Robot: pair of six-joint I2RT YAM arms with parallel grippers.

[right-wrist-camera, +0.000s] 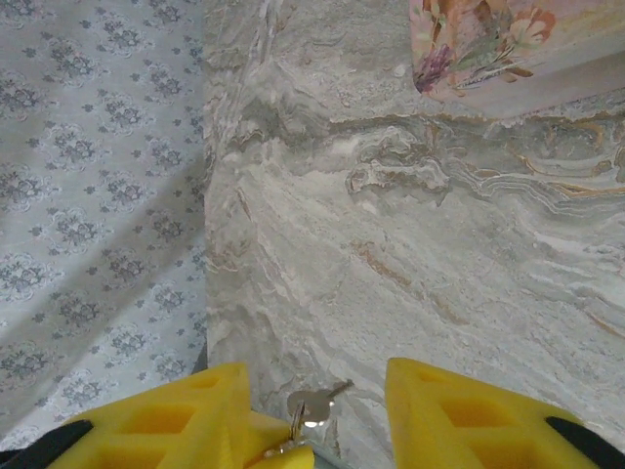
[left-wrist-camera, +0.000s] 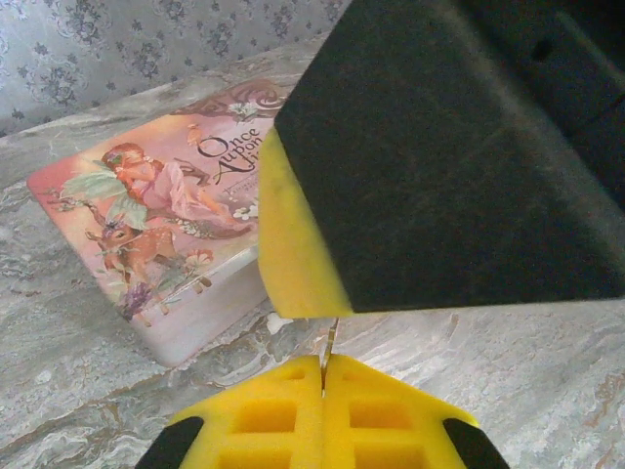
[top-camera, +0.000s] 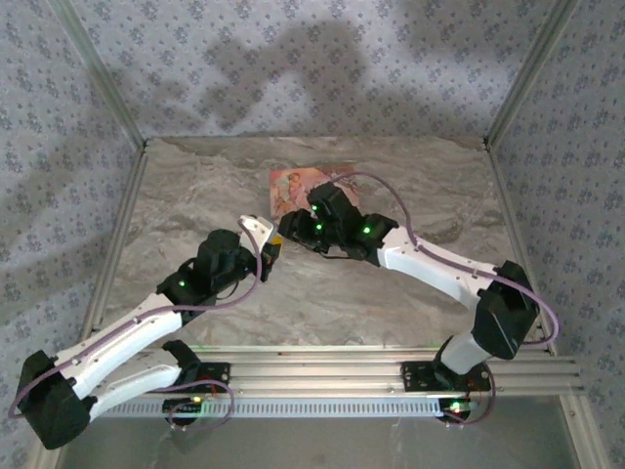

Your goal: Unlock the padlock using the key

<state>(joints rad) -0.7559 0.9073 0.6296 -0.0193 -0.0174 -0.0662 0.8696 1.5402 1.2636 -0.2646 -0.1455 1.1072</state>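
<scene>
Grey floral-patterned wallpaper (top-camera: 293, 59) closes in a table with a swirled, marble-look top (top-camera: 195, 195), matte and flat. At the back lies a flat pink illustrated box (left-wrist-camera: 146, 215), glossy and square-cornered, close to the working grippers.

The two arms meet just in front of it so that the key can be passed from the left gripper to the right in the air. The right gripper (right-wrist-camera: 314, 371) shows chunky yellow fingers standing apart. Going by the open gap between them in the right wrist view, I judge that it holds nothing yet.

The left gripper (left-wrist-camera: 322, 386) is pinched tight on the tiny thin key (left-wrist-camera: 330, 344), held out between the right gripper's open fingers. A small silver key on a ring (right-wrist-camera: 311, 405) dangles between the right fingers.
</scene>
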